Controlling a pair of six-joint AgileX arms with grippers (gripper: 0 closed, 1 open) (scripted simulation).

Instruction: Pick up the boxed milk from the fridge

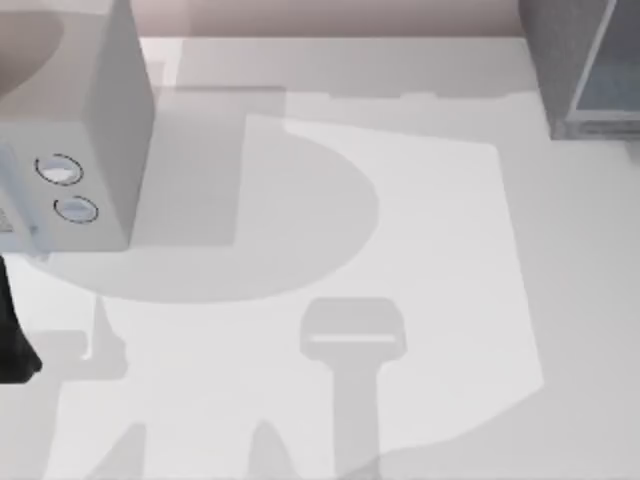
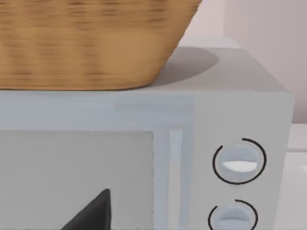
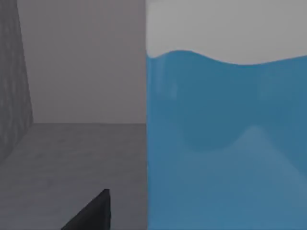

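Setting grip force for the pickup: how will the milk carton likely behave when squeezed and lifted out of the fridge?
The milk carton shows broad, flat, smooth blue sides, so it probably grips squarely but could slip. As a carton, its walls may dent under hard squeezing. It stands on the fridge floor; pushed high, it might tip.

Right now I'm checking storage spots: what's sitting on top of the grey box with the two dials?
A woven basket sits on the dial box, casting a shadow across the box's top. The basket's inside is hidden, so any contents can't be told.
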